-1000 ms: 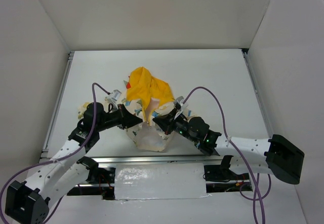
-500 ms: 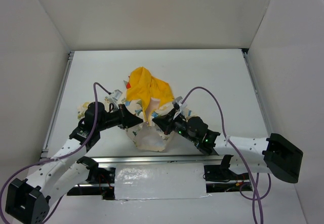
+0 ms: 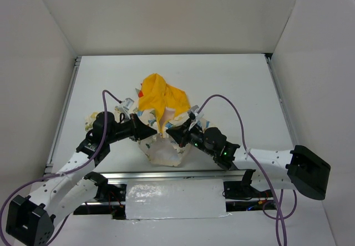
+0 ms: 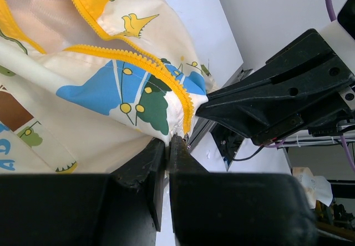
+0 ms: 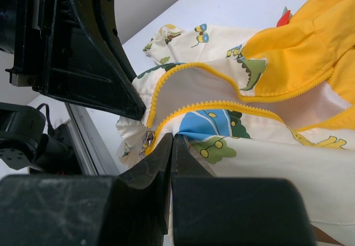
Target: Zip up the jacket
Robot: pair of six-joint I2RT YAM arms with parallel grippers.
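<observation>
The jacket (image 3: 164,152) lies bunched at the table's near middle, with its yellow hood (image 3: 161,95) toward the back. My left gripper (image 3: 148,132) is shut on the jacket's lower corner beside the yellow zipper teeth (image 4: 138,54); the pinch shows in the left wrist view (image 4: 169,141). My right gripper (image 3: 173,132) is shut on the other front edge just below its zipper teeth (image 5: 222,106); the pinch shows in the right wrist view (image 5: 172,140). The metal zipper slider (image 5: 147,141) hangs just left of the right fingertips. The two zipper edges are apart.
A metal rail (image 3: 127,175) runs along the table's near edge, with a white taped patch (image 3: 175,201) below it. White walls enclose the table on three sides. Purple cables (image 3: 230,104) loop over both arms. Each gripper's black body fills part of the other's wrist view.
The right arm has edged slightly to the left. Both grippers keep their hold on the jacket, which has barely moved.
</observation>
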